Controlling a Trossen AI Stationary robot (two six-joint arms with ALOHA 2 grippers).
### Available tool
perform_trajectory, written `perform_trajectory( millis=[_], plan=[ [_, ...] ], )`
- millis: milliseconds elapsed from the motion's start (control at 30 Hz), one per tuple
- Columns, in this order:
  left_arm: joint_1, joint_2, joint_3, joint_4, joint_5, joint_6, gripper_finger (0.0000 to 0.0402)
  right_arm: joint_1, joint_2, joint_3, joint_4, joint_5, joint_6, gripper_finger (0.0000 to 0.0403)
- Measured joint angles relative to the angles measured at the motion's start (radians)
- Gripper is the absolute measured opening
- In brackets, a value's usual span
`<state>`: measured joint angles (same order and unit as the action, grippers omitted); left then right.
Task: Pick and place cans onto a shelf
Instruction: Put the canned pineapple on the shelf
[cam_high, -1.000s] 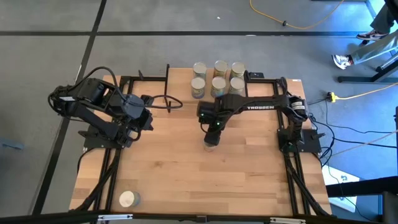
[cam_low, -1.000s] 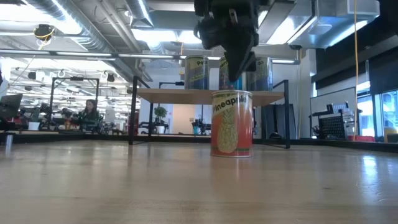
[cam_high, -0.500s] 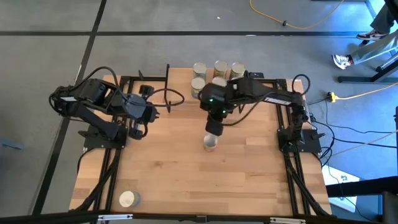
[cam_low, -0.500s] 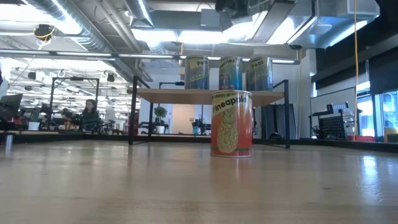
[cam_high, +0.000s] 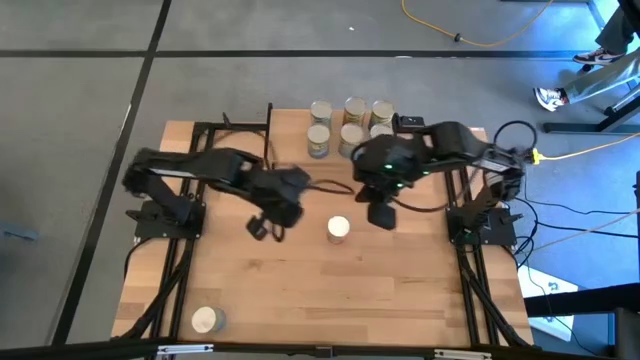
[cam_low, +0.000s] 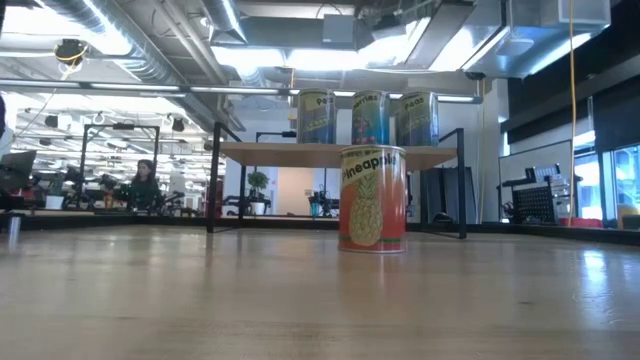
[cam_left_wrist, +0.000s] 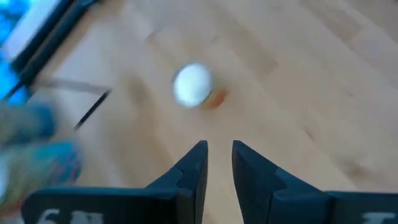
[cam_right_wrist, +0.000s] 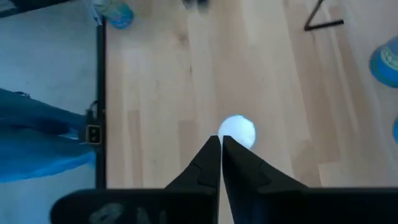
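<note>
High view: a lone can (cam_high: 339, 228) stands upright mid-counter, between both tools and touching neither. Left tool (cam_high: 262, 228) sits off to one side of it with a narrow gap between its fingers, empty. Right tool (cam_high: 382, 214) is just beside the can on the other side, fingers nearly together, empty. Risks, as judged: both arms work near this one can, so they could collide; the left tool's gap looks too narrow for the can, so a descent now would strike the top and tip it. Six cans (cam_high: 349, 126) already stand on the shelf (cam_low: 330, 150), leaving clear room on its left; another can (cam_high: 206, 320) waits at the counter (cam_high: 400, 290) corner.
</note>
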<state>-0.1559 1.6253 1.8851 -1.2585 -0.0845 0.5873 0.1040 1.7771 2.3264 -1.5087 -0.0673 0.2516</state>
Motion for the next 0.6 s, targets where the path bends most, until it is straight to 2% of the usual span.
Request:
perform_trajectory(
  millis=[100,233,433,600],
  plan=[
    [0.022,0.071,0.0,0.044,0.087,0.089,0.0067,0.031,-0.048,0.001,-0.002,-0.001,-0.001,0.0019],
    [0.04,0.155,0.0,0.115,0.1,0.168,0.0066,0.079,-0.103,-0.001,-0.032,0.009,-0.003,0.0019],
    [0.047,0.261,0.0,0.164,0.106,0.246,0.0068,0.15,-0.186,-0.001,-0.071,0.131,0.033,0.0019],
    [0.047,0.345,0.001,0.222,0.148,0.257,0.0068,0.19,-0.239,-0.001,-0.06,0.176,0.034,0.0019]
  ],
)
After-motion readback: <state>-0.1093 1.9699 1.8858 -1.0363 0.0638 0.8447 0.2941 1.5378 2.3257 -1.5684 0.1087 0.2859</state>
